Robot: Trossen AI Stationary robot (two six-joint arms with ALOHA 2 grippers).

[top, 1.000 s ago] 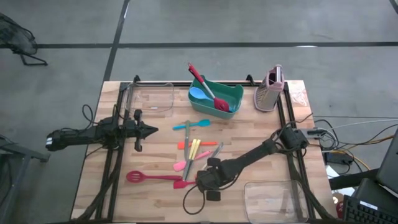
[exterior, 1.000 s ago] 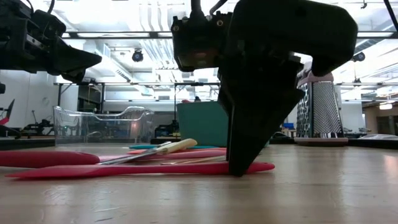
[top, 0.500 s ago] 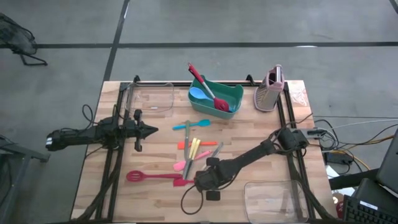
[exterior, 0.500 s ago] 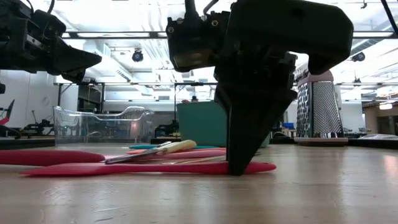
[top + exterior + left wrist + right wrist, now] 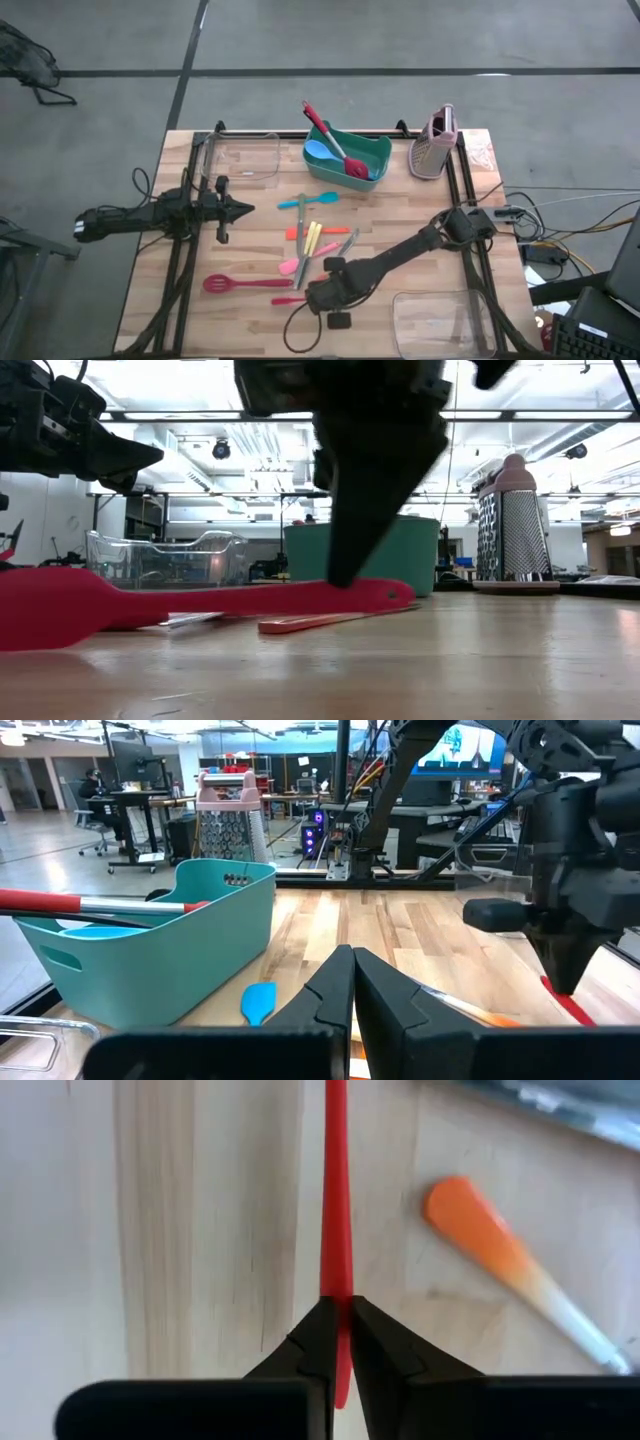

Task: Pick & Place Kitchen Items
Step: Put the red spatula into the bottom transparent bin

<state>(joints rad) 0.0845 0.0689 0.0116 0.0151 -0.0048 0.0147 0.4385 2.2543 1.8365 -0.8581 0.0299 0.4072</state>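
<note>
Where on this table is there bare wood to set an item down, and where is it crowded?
Bare wood lies between the green bin and the grater, and along the right edge between the grater and the near clear tub. The middle is crowded with loose utensils, where the right gripper is shut on the red spatula.

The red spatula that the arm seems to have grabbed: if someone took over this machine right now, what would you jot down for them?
Right gripper: shut on the red spatula, one end lifted off the table.
Left gripper: shut, empty, waiting at the table's left side.
Done: a few utensils, one red-handled, already sit in the teal bin.
Left: carry this spatula over, presumably to the bin; then the red slotted spoon and the loose utensils mid-table.
</note>
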